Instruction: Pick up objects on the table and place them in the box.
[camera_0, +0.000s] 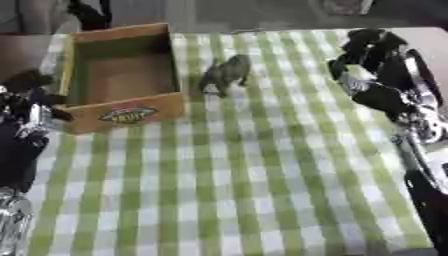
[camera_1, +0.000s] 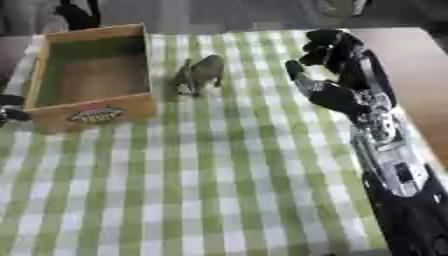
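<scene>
Grey animal figure (camera_0: 226, 73) beside empty box (camera_0: 120, 75)

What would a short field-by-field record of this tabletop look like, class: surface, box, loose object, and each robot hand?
surface: green and white checked cloth
box: wooden box, open top, nothing visible inside, label on its near wall
loose object: small dark animal figure, standing on the cloth just right of the box
right hand: above the cloth, right of the figure, not touching it, holding nothing
left hand: at the left edge beside the box, fingers unclear
</scene>
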